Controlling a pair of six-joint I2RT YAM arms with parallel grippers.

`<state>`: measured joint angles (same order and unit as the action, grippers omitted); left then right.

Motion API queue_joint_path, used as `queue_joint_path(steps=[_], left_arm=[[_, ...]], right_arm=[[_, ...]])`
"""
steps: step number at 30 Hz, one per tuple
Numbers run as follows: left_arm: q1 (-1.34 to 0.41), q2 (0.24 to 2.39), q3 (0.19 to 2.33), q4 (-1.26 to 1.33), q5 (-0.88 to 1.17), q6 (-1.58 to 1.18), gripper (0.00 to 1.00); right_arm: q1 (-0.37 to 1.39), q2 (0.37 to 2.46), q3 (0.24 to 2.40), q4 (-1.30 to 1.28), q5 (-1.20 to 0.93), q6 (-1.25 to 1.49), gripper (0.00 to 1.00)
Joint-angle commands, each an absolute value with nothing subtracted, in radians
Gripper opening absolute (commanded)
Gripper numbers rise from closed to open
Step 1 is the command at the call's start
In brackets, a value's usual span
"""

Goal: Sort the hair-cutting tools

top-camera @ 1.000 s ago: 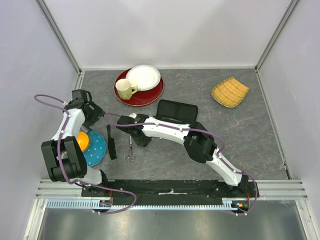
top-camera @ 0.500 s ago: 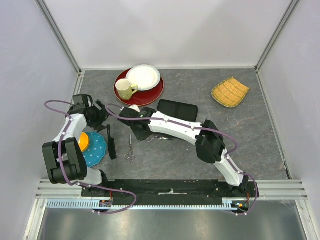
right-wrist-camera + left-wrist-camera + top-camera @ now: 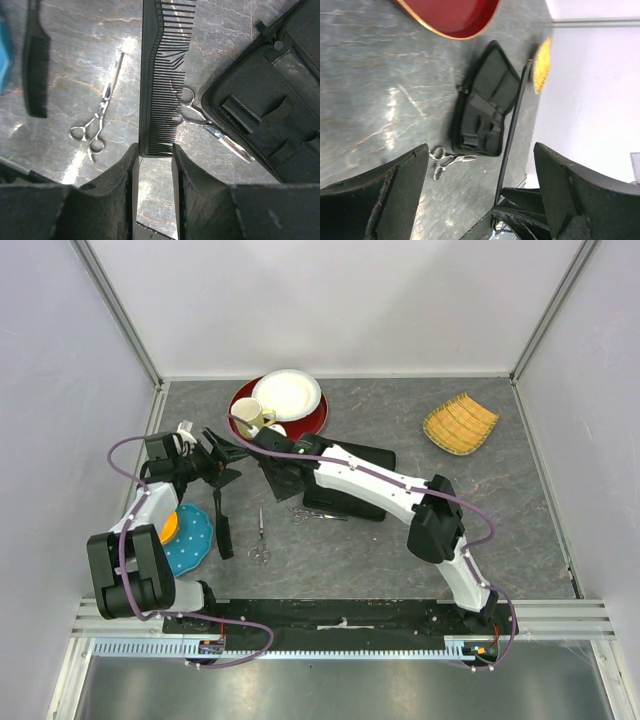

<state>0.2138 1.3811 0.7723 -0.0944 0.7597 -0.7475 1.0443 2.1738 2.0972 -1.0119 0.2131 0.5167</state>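
My right gripper (image 3: 155, 147) is shut on the end of a straight black comb (image 3: 162, 75) and holds it above the table. In the top view this comb (image 3: 228, 445) is mostly hidden under the right gripper (image 3: 262, 455). In the left wrist view the comb (image 3: 512, 125) shows edge-on ahead of the left gripper's (image 3: 481, 150) wide-open jaws, not touched. A handled black comb (image 3: 222, 525) and silver scissors (image 3: 260, 535) lie on the table. A second pair of scissors (image 3: 318, 513) lies against the open black case (image 3: 345, 502).
A red plate (image 3: 305, 427) with a white plate (image 3: 287, 393) and a mug (image 3: 250, 418) stands at the back. A blue plate (image 3: 192, 537) with an orange thing lies at the left. A yellow woven tray (image 3: 460, 422) lies back right.
My right arm has carried the straight comb up and back, off the case area. My left gripper has swung back and turned toward it, so the comb now sits ahead of its open jaws.
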Motion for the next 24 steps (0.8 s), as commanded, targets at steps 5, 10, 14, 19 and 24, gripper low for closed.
queue_joint_path(steps=[5, 10, 14, 19, 24], left_arm=[[0.082, 1.322, 0.747, 0.239, 0.914, -0.867, 0.92], [0.009, 1.331, 0.782, 0.262, 0.868, -0.857, 0.89], [0.008, 1.342, 0.785, 0.278, 0.856, -0.864, 0.73], [-0.031, 1.345, 0.793, 0.290, 0.853, -0.844, 0.41], [-0.038, 1.367, 0.813, 0.288, 0.854, -0.821, 0.10]], right_arm=[[1.043, 2.022, 2.053, -0.934, 0.163, 0.485, 0.29], [1.043, 1.982, 2.022, -0.920, 0.153, 0.476, 0.29], [1.042, 1.961, 2.007, -0.916, 0.152, 0.471, 0.30], [1.043, 1.939, 1.979, -0.908, 0.164, 0.469, 0.30], [1.042, 1.919, 1.962, -0.897, 0.173, 0.459, 0.34]])
